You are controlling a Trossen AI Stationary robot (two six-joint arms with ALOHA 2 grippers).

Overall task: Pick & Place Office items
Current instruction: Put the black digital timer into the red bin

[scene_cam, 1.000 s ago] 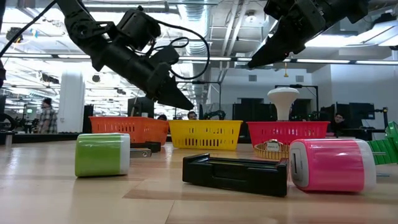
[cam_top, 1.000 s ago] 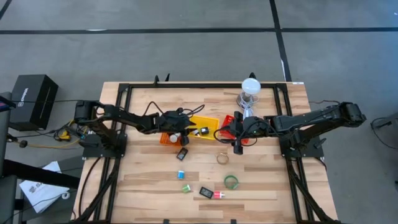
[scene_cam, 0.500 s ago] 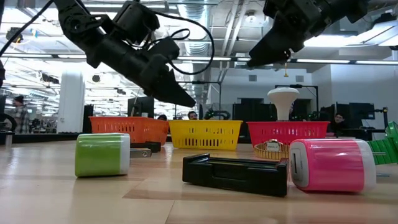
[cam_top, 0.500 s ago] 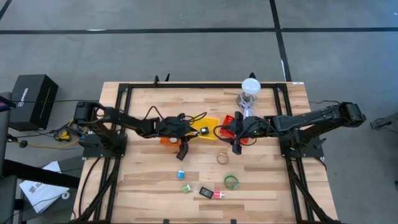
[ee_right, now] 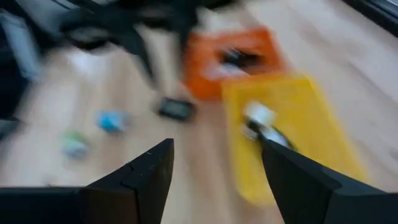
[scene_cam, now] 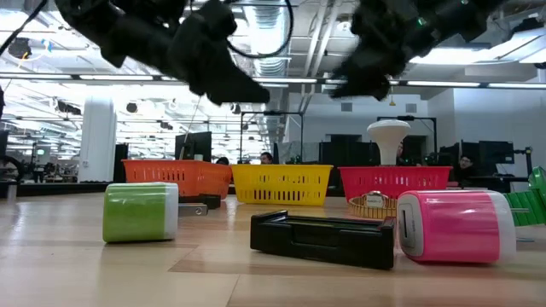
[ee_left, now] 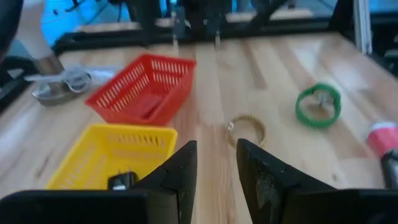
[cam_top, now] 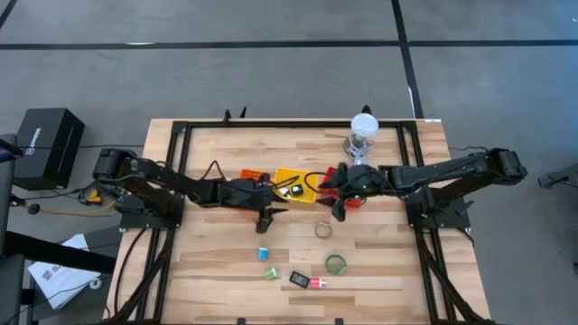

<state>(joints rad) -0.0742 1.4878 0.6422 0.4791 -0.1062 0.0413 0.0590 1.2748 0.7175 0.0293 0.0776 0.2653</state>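
Two grippers (cam_top: 269, 217) (cam_top: 337, 213) near baskets

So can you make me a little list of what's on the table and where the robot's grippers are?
baskets: orange, yellow, red, in a row mid-table
in yellow basket: small white and black pieces
loose items: beige ring, green ring, blue piece, pink piece
left gripper: empty, in front of the baskets
right gripper: open, empty, by red basket
lamp: back edge

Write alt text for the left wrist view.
The left gripper, jaws slightly parted and empty, hangs over a wooden table. Ahead lie a yellow basket holding a small black item, a red basket, a beige ring and a green ring.
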